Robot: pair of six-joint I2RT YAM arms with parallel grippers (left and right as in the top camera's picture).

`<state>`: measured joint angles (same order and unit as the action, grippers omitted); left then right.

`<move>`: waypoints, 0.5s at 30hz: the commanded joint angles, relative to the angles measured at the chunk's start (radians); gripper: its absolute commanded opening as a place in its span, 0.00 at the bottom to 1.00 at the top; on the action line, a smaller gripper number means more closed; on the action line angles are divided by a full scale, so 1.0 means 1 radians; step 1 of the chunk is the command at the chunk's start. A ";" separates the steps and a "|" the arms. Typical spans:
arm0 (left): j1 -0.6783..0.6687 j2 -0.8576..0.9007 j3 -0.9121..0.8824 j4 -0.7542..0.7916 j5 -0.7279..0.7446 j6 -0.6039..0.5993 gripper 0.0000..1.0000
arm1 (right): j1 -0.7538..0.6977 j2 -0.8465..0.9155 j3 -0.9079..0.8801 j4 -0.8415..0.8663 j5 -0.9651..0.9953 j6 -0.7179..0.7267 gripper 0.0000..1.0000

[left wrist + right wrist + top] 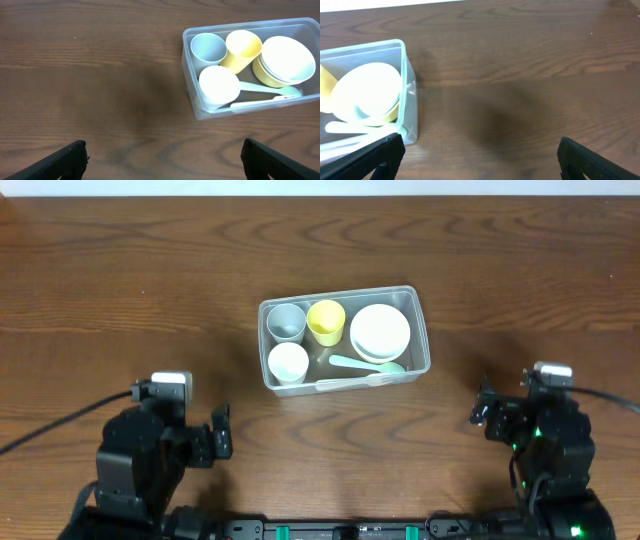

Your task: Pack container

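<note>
The clear container stands on the table's middle. It holds a grey cup, a yellow cup, a white cup, stacked bowls and a pale green spoon and a white fork. It also shows in the left wrist view and the right wrist view. My left gripper is open and empty, near the front left, well short of the container. My right gripper is open and empty at the front right, apart from the container.
The wooden table stretches all around the container. A pale strip runs along the table's far edge.
</note>
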<state>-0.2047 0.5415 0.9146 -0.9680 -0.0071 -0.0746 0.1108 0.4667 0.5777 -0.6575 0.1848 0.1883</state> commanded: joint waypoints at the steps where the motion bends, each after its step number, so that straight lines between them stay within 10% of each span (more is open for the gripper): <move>1: 0.003 -0.023 -0.020 0.006 -0.008 -0.013 0.98 | 0.012 -0.034 -0.023 0.007 0.016 0.029 0.99; 15: 0.003 -0.019 -0.020 0.005 -0.009 -0.013 0.98 | 0.012 -0.030 -0.023 -0.080 0.014 0.028 0.99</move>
<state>-0.2047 0.5224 0.9024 -0.9661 -0.0074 -0.0788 0.1108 0.4408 0.5606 -0.7238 0.1848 0.2020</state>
